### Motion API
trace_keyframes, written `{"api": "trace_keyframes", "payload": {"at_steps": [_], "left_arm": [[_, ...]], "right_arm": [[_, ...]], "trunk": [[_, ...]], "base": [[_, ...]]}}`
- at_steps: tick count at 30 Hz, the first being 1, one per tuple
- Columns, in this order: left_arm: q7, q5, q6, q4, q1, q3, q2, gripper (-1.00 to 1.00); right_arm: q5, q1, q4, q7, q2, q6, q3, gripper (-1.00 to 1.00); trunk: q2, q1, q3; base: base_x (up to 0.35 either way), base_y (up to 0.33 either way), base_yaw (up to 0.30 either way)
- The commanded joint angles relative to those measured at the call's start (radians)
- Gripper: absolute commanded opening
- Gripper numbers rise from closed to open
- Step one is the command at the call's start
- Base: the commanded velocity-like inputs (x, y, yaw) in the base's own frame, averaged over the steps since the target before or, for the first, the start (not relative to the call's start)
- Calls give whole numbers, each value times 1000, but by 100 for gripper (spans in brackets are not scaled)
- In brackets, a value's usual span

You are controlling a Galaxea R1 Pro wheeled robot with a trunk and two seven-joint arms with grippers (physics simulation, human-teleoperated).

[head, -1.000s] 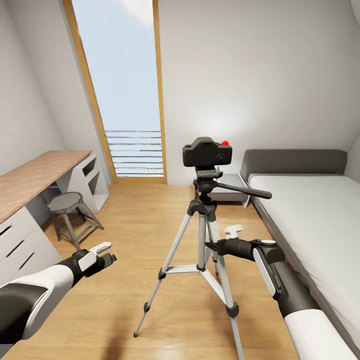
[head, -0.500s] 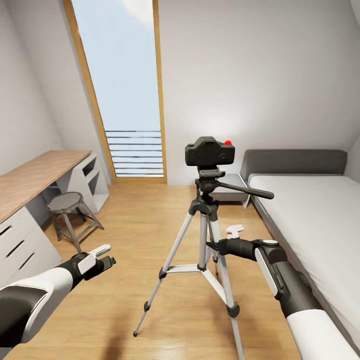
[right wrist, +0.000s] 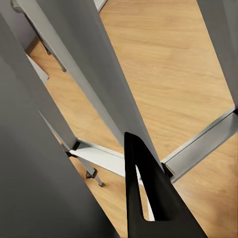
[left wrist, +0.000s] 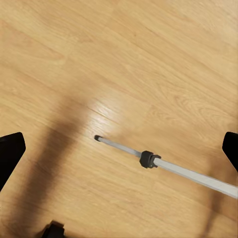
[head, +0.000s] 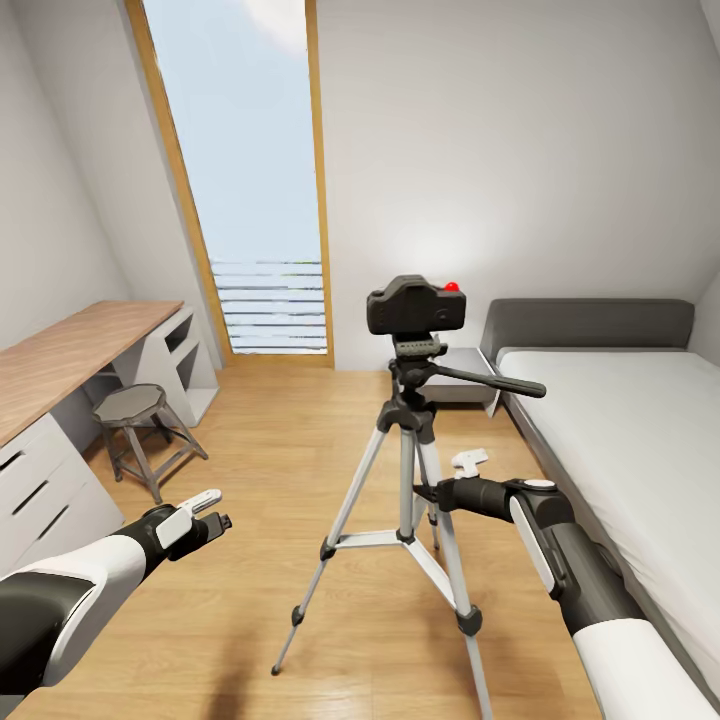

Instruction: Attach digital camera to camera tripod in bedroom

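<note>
Small boxy black camera [head: 414,306] with red button sits atop the tall silver-legged tripod [head: 405,470] on the wood floor beside the low grey bed [head: 640,440]. Left gripper [head: 208,512] jaws spread, empty. Right gripper [head: 440,480] against tripod leg; jaw state unclear.

Two-tone robot arms, white and black

White upper casings give way to black forearms with white side panels; each claw (left claw [head: 208,509], right claw [head: 468,463]) has black fingers on a black wrist.
</note>
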Motion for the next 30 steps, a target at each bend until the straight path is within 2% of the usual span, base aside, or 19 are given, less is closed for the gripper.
{"api": "trace_keyframes", "payload": {"at_steps": [1, 21, 30], "left_arm": [[4, 11, 4, 0, -1, -8, 0, 100], [6, 11, 4, 1, -1, -8, 0, 100], [12, 11, 1, 1, -1, -8, 0, 100]], "right_arm": [[60, -1, 99, -9, -1, 5, 0, -100], [60, -1, 99, -8, -1, 5, 0, -100], [60, -1, 99, -8, -1, 5, 0, -100]], "trunk": [[-2, 1, -2], [-2, 1, -2], [-2, 1, -2]], "base": [[0, 0, 0], [-38, 0, 0], [-143, 0, 0]]}}
